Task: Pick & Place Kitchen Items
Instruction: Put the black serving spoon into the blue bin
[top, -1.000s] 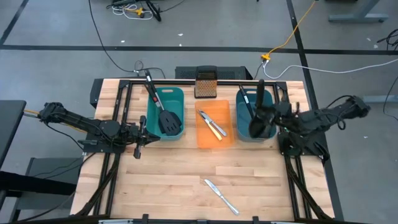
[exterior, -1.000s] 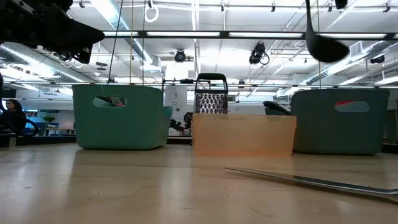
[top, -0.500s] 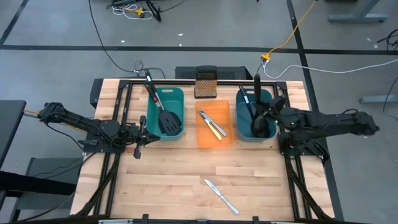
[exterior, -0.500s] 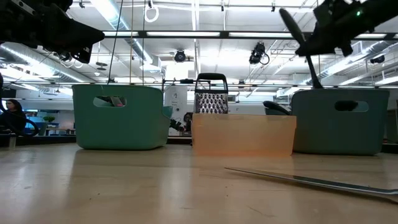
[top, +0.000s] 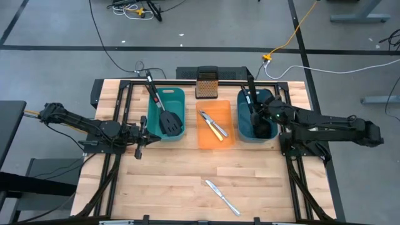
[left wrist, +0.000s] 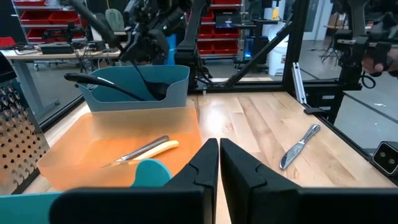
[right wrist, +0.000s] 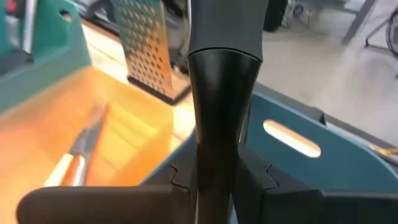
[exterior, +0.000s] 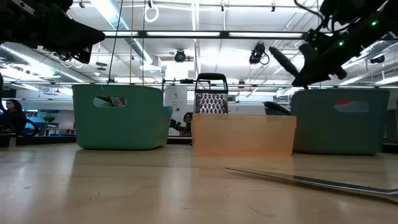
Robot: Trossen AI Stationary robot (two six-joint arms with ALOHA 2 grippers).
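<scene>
**Ladle going into the right-hand bin**

Your right claw (top: 257, 112) is clamped on the handle of a black ladle (right wrist: 221, 112), holding it tilted over the teal bin (top: 242, 128) at the right of centre in the high view, with the handle end sticking up toward the top of the frame. Another ladle (left wrist: 115, 87) already lies in that bin.

Your left claw (left wrist: 217, 163) is pinched shut on nothing and waits at the left of the frame, just beside the other teal bin (top: 151, 134), which holds a spatula (top: 169, 120). Between the two bins, the orange bin (top: 203, 142) holds two knives, one yellow-handled (top: 217, 130).

You look to be at the placing step. The next move calls for lowering the ladle until it rests inside, then letting go. One knife (top: 222, 196) lies on the bare tabletop (top: 169, 187), lower centre, not yet sorted.
</scene>
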